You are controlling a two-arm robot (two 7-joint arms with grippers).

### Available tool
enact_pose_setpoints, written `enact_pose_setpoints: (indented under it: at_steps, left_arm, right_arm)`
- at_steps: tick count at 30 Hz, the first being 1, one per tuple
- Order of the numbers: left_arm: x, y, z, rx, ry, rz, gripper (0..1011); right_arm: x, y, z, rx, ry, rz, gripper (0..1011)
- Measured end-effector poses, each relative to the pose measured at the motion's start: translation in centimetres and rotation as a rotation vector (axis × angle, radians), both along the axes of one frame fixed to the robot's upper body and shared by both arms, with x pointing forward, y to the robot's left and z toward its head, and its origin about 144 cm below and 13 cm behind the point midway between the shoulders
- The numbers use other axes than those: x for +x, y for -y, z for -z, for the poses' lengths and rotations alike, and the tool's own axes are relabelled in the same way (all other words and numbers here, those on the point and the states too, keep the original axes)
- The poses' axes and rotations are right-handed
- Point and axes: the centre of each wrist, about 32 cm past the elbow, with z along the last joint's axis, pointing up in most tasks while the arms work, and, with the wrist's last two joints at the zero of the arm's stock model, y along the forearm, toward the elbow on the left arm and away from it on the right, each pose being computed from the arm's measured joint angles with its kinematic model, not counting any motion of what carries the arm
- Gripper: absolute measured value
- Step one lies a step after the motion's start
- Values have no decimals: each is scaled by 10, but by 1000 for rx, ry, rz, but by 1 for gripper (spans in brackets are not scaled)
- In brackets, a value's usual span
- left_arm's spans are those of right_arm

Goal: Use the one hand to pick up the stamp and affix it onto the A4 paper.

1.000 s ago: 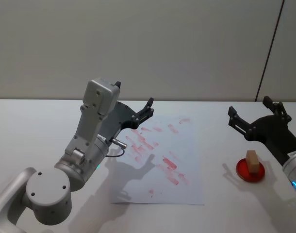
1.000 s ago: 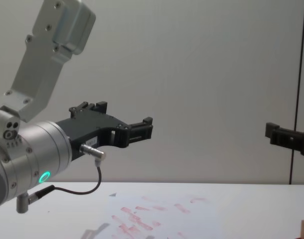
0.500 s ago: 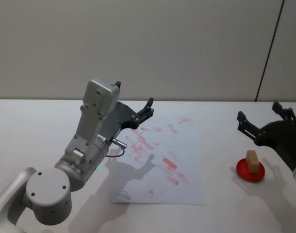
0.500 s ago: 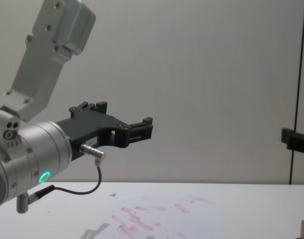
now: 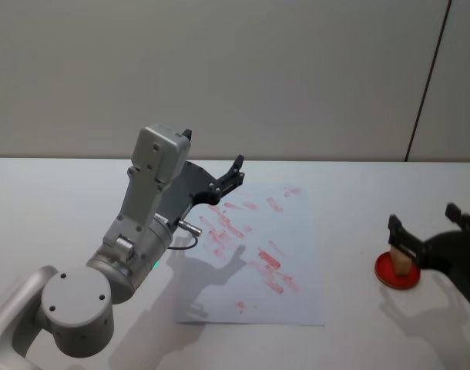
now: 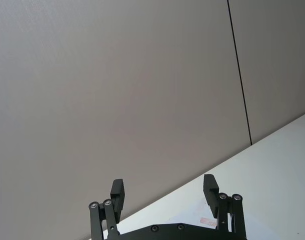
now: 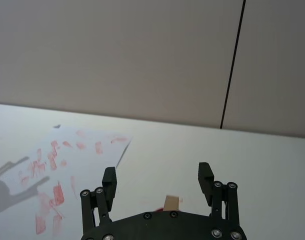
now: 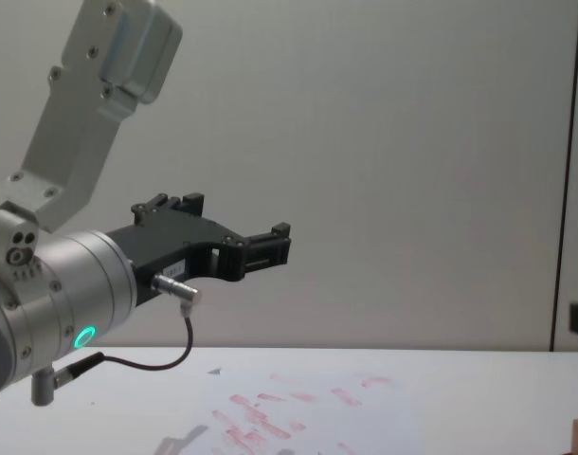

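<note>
The stamp, a small light-brown wooden block, stands upright on a round red ink pad at the table's right. My right gripper hovers open just over it, one finger crossing the block's top in the head view. In the right wrist view the stamp shows between the spread fingers of the right gripper, near the palm; contact is not visible. The A4 paper, white with red smudges, lies flat in the middle. My left gripper is parked open above the paper's far left corner.
The left arm's big grey link and wrist with its dangling black cable rise over the paper's left side. A bare strip of white table separates the paper from the ink pad. A plain wall stands behind.
My right gripper has drawn back toward me and lower, from beyond the stamp to right over it, sliding out to the chest view's right edge. The left arm has not moved.
</note>
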Motion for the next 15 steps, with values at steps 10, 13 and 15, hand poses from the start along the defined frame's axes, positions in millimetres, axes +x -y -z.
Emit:
enact_pose_setpoints:
  at_steps: [10, 13, 15]
  left_arm:
    - [0, 0, 0, 0, 0, 0, 1003]
    - [0, 0, 0, 0, 0, 0, 1003]
    - [0, 0, 0, 0, 0, 0, 1003]
  right_arm:
    - [-17, -1, 6, -40, -140, 49, 1001]
    - [-19, -2, 9, -55, -184, 63, 1001]
    - [-19, -2, 11, -62, -206, 70, 1001]
